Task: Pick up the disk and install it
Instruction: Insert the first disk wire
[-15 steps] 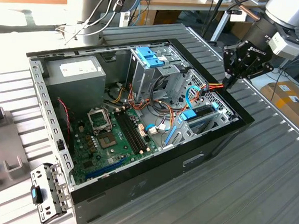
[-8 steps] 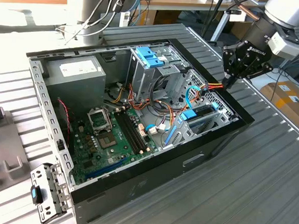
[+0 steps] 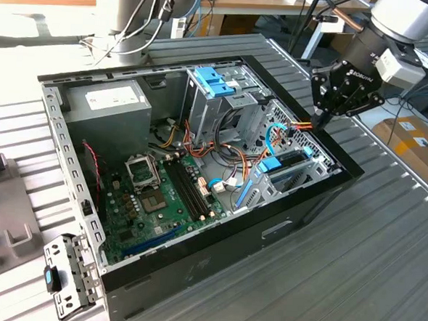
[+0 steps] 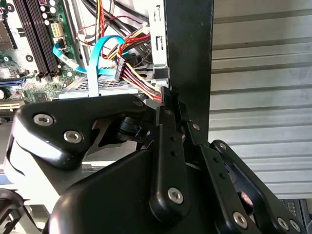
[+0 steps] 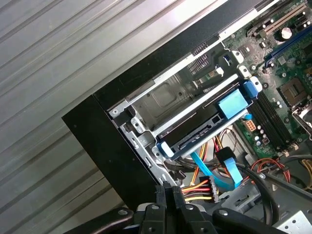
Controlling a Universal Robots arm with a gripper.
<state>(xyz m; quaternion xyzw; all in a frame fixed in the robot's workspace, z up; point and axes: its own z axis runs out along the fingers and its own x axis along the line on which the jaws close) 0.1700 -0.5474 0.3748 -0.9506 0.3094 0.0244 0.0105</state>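
The disk, a dark flat drive with bright blue rails, lies in the drive cage at the front right corner of the open computer case. In the first wrist view the disk sits in its bay with a blue tab at one end. My gripper hangs just above the case's black right rim, beside and slightly above the disk. In both wrist views its fingers are nearly together, and the gripper touches a bundle of red, yellow and black wires with a black plug. Wires are pinched between the fingers.
Inside the case are a grey power-supply box, a green motherboard, a blue bracket on the upper cage and a curved blue cable. A metal bracket lies by the case's front left. A cardboard box sits at the exterior view's right.
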